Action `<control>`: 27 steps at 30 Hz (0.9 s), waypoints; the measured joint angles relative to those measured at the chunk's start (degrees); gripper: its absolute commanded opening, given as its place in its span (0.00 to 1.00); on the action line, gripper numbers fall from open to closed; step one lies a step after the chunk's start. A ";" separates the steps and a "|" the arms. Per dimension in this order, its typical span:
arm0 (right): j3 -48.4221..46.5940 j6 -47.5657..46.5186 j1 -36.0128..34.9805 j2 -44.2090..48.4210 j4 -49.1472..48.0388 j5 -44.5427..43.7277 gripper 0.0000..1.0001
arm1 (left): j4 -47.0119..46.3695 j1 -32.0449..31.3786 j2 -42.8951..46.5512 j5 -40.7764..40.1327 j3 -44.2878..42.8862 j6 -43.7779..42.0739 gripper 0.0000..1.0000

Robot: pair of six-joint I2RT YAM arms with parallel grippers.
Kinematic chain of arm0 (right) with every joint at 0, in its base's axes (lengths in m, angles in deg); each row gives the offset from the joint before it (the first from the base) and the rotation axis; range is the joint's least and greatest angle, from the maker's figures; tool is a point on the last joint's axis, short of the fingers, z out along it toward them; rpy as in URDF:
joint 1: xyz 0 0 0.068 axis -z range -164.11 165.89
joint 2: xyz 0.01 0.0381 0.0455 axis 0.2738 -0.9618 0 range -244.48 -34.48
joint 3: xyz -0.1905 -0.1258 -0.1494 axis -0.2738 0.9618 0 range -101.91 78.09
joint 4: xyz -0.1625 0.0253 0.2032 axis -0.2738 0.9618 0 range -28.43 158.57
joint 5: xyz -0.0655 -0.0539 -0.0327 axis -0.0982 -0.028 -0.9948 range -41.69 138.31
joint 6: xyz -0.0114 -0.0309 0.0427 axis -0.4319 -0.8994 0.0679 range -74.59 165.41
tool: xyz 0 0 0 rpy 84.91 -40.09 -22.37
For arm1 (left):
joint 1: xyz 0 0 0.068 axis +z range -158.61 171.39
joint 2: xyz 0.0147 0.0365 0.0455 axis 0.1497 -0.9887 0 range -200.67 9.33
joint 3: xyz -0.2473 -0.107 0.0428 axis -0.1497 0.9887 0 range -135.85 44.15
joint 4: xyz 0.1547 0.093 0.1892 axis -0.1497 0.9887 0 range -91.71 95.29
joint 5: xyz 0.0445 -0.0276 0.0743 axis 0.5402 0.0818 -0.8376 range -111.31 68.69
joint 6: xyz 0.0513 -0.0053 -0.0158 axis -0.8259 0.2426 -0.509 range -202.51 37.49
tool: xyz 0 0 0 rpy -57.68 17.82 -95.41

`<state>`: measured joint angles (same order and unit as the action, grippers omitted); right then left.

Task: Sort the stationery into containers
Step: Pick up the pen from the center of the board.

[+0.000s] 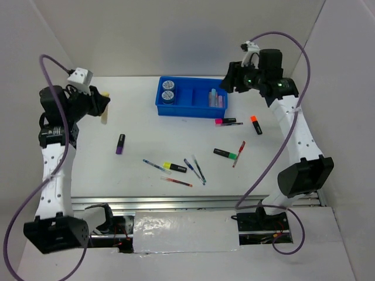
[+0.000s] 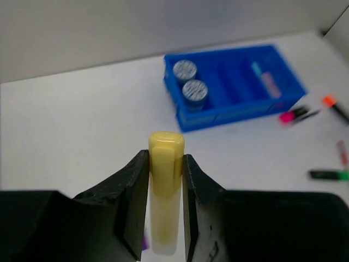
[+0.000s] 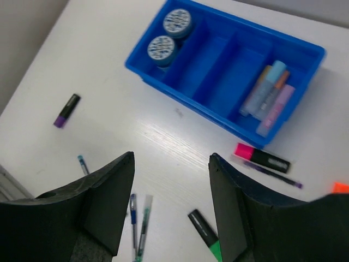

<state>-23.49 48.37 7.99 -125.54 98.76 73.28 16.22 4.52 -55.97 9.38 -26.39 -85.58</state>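
Yellow highlighter [image 2: 165, 185]: gripped by closed jaws of left gripper [image 2: 165, 161], held off table [image 1: 146, 123] at upper left of top view, likely for carrying to blue tray [image 1: 186, 111], upper centre. Right gripper [image 3: 172, 164]: upper right, jaws apart, empty, probably awaiting next item.

A bright blue tray [image 1: 188, 112] sits at the far middle of the table [image 1: 146, 132]. Two round pale-blue discs [image 1: 169, 89] stand in its leftmost compartment and pastel markers [image 1: 215, 98] lie in its rightmost. A pale yellow highlighter [image 2: 163, 191] is clamped in the left hand [image 2: 165, 157], off the table. Loose on the table lie a purple highlighter [image 1: 120, 143], a pink highlighter [image 1: 225, 121], an orange marker [image 1: 256, 124], a green highlighter [image 1: 225, 154], a yellow highlighter [image 1: 174, 167], two red pens [image 1: 238, 154] and several blue pens [image 1: 196, 168].
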 measured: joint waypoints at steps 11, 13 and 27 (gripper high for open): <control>-10.27 6.64 -25.66 -8.76 -4.28 -2.10 0.73 | -9.01 -9.20 -1.25 -17.94 0.94 45.81 0.00; -12.81 8.46 -29.20 -11.02 -4.85 -2.27 0.80 | -9.31 -10.12 -1.40 -19.37 2.32 50.27 0.00; -16.57 13.84 -37.55 -22.05 -6.08 -5.01 0.76 | -13.42 -11.19 -1.22 -20.11 6.29 61.90 0.00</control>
<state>-40.06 62.21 -29.56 -147.60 92.69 68.28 2.80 -6.67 -57.19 -10.72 -20.09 -23.68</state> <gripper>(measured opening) 0.772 0.374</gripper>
